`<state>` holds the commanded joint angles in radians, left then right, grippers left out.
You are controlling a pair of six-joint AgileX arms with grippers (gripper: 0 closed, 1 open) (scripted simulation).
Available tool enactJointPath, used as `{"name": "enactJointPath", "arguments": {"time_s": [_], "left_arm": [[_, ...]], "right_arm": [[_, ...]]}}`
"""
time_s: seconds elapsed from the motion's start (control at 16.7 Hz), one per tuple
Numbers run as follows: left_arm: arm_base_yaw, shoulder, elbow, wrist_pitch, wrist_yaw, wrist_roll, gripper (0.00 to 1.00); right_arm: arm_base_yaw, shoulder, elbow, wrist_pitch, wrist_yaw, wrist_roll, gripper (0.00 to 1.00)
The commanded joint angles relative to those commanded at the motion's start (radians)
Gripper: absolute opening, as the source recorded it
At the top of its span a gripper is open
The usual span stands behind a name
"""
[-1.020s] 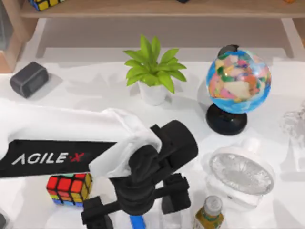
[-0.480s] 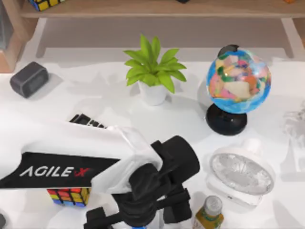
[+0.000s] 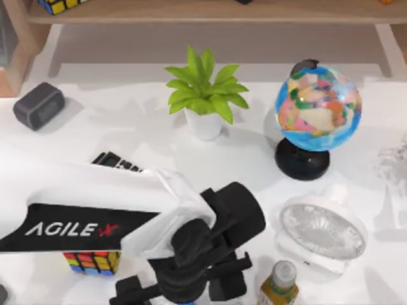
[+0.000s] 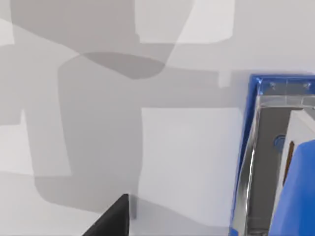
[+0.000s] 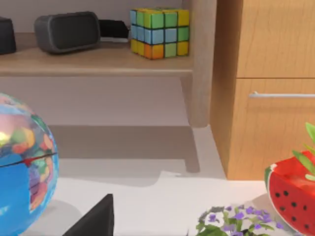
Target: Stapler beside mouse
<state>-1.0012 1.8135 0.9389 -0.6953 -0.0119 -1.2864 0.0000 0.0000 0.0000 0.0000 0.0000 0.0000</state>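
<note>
The stapler (image 4: 256, 162), bright blue with a silver metal channel, lies on the white table close under my left wrist camera. One black finger (image 4: 110, 221) of the left gripper stands apart from it, to one side. From above, my left gripper (image 3: 181, 293) hangs open at the table's front edge, right of the puzzle cube (image 3: 92, 260), and its body covers the stapler. I cannot make out the mouse. My right gripper is parked off to the side, open, with one finger (image 5: 93, 219) showing in its wrist view.
A potted plant (image 3: 205, 95) and globe (image 3: 317, 111) stand behind the gripper. A white fan (image 3: 321, 232) and a bottle (image 3: 280, 283) sit to its right. A black keyed object (image 3: 114, 160) peeks past the left arm. A grey box (image 3: 38, 105) rests far left.
My left arm has shifted toward the front edge and lowered. It uncovered the black keyed object, covered more of the cube, and the stapler went from visible between the fingers to hidden.
</note>
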Motion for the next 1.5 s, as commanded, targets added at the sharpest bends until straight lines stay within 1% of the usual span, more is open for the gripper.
{"name": "enactJointPath", "arguments": {"time_s": [0.48, 0.54, 0.96, 1.5], "left_arm": [[0.000, 0.000, 0.000, 0.000, 0.000, 0.000, 0.02], [0.000, 0.000, 0.000, 0.000, 0.000, 0.000, 0.00], [0.000, 0.000, 0.000, 0.000, 0.000, 0.000, 0.00], [0.010, 0.010, 0.042, -0.089, -0.032, 0.028, 0.00]], "right_arm": [[0.000, 0.000, 0.000, 0.000, 0.000, 0.000, 1.00], [0.000, 0.000, 0.000, 0.000, 0.000, 0.000, 1.00], [0.000, 0.000, 0.000, 0.000, 0.000, 0.000, 1.00], [0.000, 0.000, 0.000, 0.000, 0.000, 0.000, 1.00]]}}
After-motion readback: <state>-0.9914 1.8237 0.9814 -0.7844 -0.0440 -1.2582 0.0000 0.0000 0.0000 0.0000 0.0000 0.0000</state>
